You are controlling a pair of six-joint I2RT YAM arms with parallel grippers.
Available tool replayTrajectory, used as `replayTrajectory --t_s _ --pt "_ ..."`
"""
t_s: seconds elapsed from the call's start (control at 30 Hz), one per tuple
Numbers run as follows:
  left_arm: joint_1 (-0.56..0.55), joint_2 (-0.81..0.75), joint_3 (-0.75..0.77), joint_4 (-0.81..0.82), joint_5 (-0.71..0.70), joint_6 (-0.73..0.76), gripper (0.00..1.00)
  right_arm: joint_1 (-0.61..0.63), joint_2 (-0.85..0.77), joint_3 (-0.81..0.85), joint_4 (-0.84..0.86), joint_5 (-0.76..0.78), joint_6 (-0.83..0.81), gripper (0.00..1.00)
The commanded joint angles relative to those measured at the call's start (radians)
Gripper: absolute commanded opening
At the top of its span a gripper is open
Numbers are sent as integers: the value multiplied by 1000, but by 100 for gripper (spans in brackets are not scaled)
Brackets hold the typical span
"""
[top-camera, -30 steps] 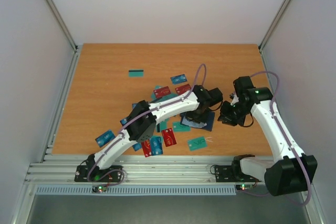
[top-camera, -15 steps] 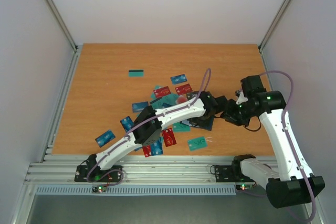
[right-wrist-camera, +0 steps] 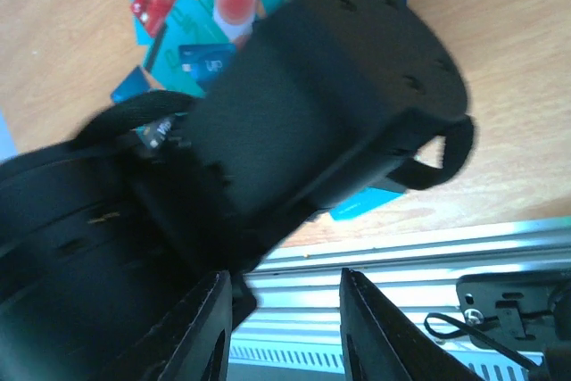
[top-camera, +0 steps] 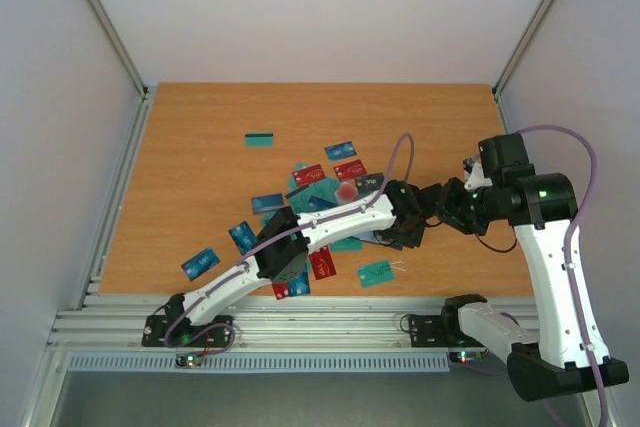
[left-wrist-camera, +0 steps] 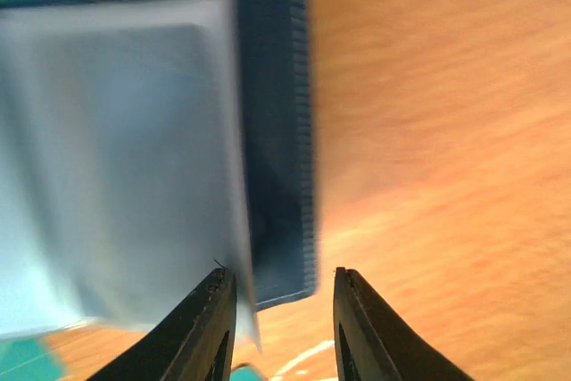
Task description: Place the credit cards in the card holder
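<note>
**Card holder** point(left-wrist-camera: 277, 131). Dark navy folding case, lying open on the wooden table point(top-camera: 200, 167). The pale blue-grey lining faces up, and a ribbed navy edge runs along its right side in the left wrist view. It sits at the right side of the card scatter, directly ahead of the left gripper's fingertips. From above it is almost wholly hidden under the left arm point(top-camera: 320, 222).

**Credit cards** point(top-camera: 308, 175). All that show lie loose on the table. The main cluster of red, blue and teal cards is at table centre, partly under the left arm.
- Teal card with dark stripe point(top-camera: 260, 138): alone toward the back.
- Blue card point(top-camera: 200, 263): front left.
- Teal card point(top-camera: 375, 273): near the front edge, just in front of the left arm.

**Left gripper** point(left-wrist-camera: 281, 276). Reaches across to the right half of the table. Its fingers stand apart by a narrow gap with bare wood showing between them, clamped on nothing. A corner of the holder's pale flap lies just beside the left finger; whether they touch cannot be told.

**Right gripper** point(right-wrist-camera: 284, 276). Points left, close against the left arm's black wrist housing, which fills its camera view. Its fingers are apart with nothing between them. The aluminium rail point(right-wrist-camera: 401, 256) shows beyond the gap.
</note>
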Motion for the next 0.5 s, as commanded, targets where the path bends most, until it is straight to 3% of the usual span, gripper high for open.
replayTrajectory --t_s 0.0,0.3,0.47 --pt "-26 -33 -78 237 182 31 32 1 -15 63 -6 -36 0 37" --pt "45 -322 -349 472 310 111 36 1 -33 146 6 4 -19 38" --pt "111 -533 -554 425 299 148 36 1 -24 155 28 -23 -66 44"
